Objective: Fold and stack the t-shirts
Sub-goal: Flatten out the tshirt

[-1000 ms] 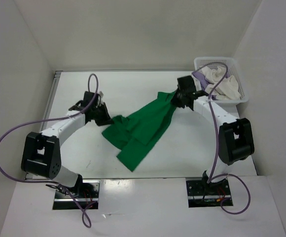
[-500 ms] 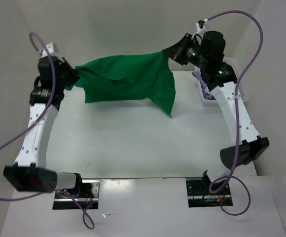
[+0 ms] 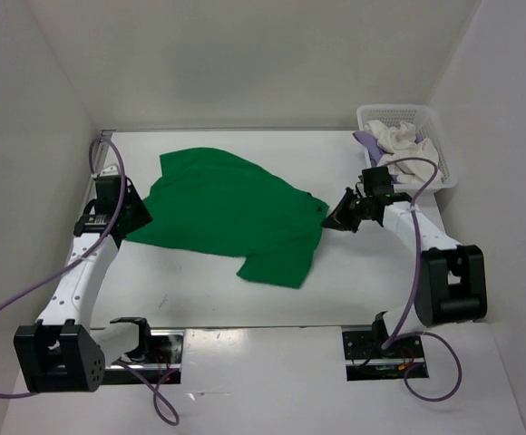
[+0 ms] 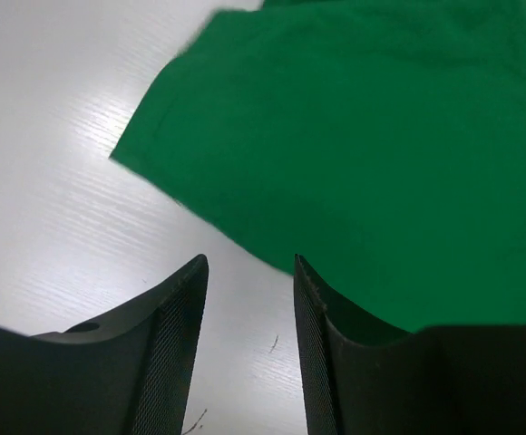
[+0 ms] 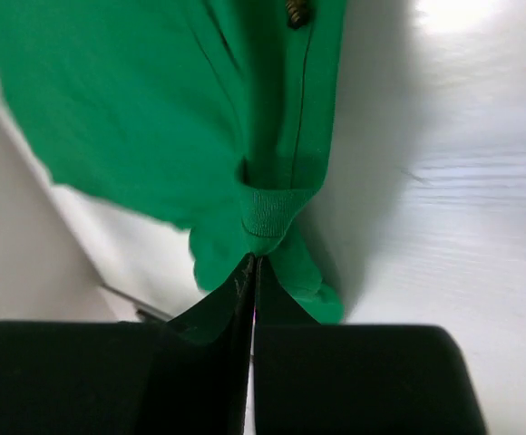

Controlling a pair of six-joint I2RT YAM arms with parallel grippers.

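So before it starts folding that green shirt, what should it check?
1. Green t-shirt on the table: ok.
2. Shirt lying flat: not ok, bunched at the right gripper.
3. Left gripper free of cloth: ok, open, holding nothing.
4. Right gripper's hold: ok, shut on the shirt's edge.
5. White t-shirt and lavender t-shirt out of the way: ok, both in the basket.

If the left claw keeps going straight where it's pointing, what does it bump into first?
Probably the green shirt, whose edge lies just ahead of the open left gripper. Depth is unclear, so it might touch the table first.
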